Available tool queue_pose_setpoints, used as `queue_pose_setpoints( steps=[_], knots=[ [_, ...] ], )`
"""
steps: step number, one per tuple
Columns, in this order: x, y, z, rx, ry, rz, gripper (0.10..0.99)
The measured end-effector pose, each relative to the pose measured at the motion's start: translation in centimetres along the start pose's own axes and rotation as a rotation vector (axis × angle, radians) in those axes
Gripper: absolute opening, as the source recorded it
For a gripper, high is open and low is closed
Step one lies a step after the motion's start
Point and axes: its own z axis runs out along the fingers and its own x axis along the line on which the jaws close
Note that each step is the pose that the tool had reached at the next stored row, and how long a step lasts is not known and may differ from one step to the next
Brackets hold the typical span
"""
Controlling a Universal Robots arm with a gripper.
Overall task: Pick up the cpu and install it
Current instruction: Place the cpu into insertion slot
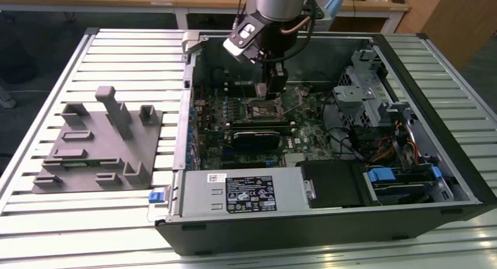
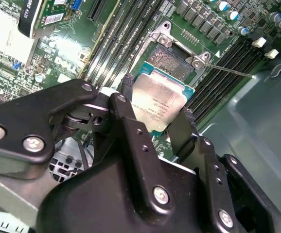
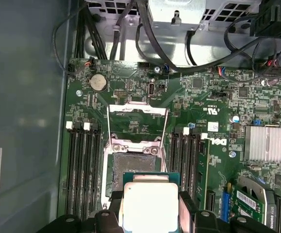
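Tool [image 2: 156, 101], two black fingers [image 2: 131, 121] clenched on one cpu [image 2: 158, 106], close by one open socket [image 2: 172, 60]

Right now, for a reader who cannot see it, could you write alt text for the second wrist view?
The gripper holds the cpu by its edges between two black fingers, silver top facing the camera. Just beyond it lies the open socket on a green motherboard.

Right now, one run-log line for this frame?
hand: shut on flat square silver-topped cpu | location: inside black computer case, near open metal-framed motherboard socket | socket: empty, cover plate swung open
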Motion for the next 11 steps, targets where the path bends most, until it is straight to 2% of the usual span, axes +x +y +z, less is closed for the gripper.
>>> queue_pose_setpoints(
  steps=[5, 11],
  knots=[
    [0.03, 0.03, 0.54, 0.000, 0.0000, 0.000, 0.537],
    [0.24, 0.27, 1.80, 0.000, 0.0001, 0.000, 0.537]
  ],
)
